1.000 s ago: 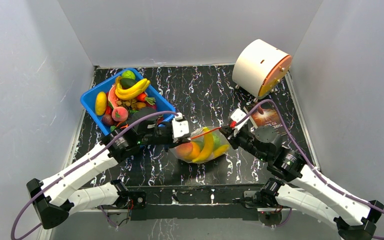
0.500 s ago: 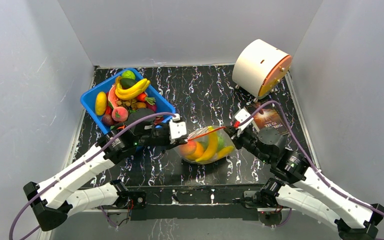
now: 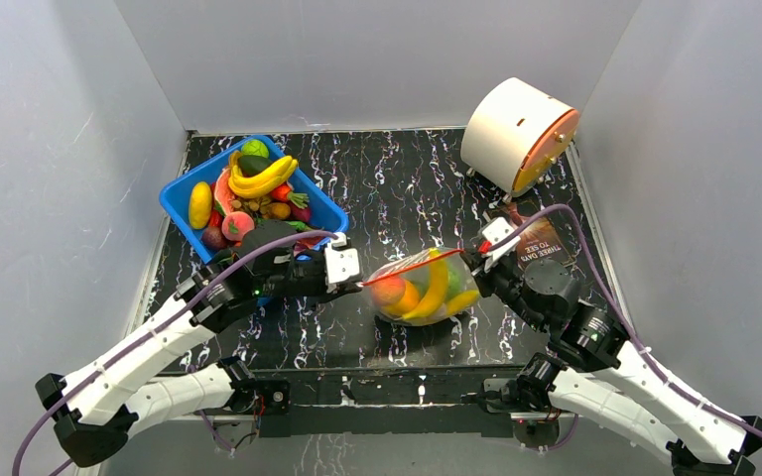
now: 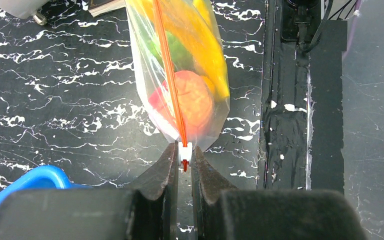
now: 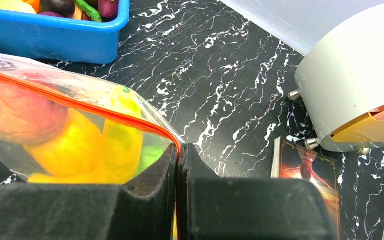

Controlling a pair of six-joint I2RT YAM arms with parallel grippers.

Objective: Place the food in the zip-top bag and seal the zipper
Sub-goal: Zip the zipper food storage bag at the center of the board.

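Overhead, we see a small clear crinkly zip-top bag point(image 3: 427, 296) stretched between two arms over the middle of a black, white-veined table point(image 3: 397, 178). The left gripper point(image 3: 361, 283) meets the bag's left end and the right gripper point(image 3: 476, 261) its right end. A thin red-orange zipper point(image 3: 412, 266) runs taut along the bag's top edge from one to the other. Toy food point(image 3: 435, 288) fills the bag: yellow, orange and green pieces. To the far left sits a blue plastic basket point(image 3: 181, 194) heaped with more toy fruits and vegetables. At the far right stands a round white and orange appliance point(image 3: 516, 129), with a dark book point(image 3: 544, 241) just in front of it.

From the left wrist, we look straight along the zipper point(image 4: 169, 75). The left gripper point(image 4: 184, 152) has its jaws clamped on a small white slider point(image 4: 185, 151) at the zipper's near end. Behind it the bag point(image 4: 145, 65) shows a round orange-pink peach point(image 4: 192, 97), a yellow banana point(image 4: 207, 40) and a green leafy piece point(image 4: 169, 47). A corner of the basket point(image 4: 35, 180) shows at lower left.

From the right wrist, the right gripper point(image 5: 178, 150) has its jaws pressed together on the zipper's other end, where the zipper point(image 5: 80, 107) curves down between them. The peach point(image 5: 15, 112) and yellow pieces point(image 5: 122, 145) lie inside the bag point(image 5: 80, 87). The basket point(image 5: 55, 37), appliance point(image 5: 350, 90) and book point(image 5: 305, 167) show beyond.
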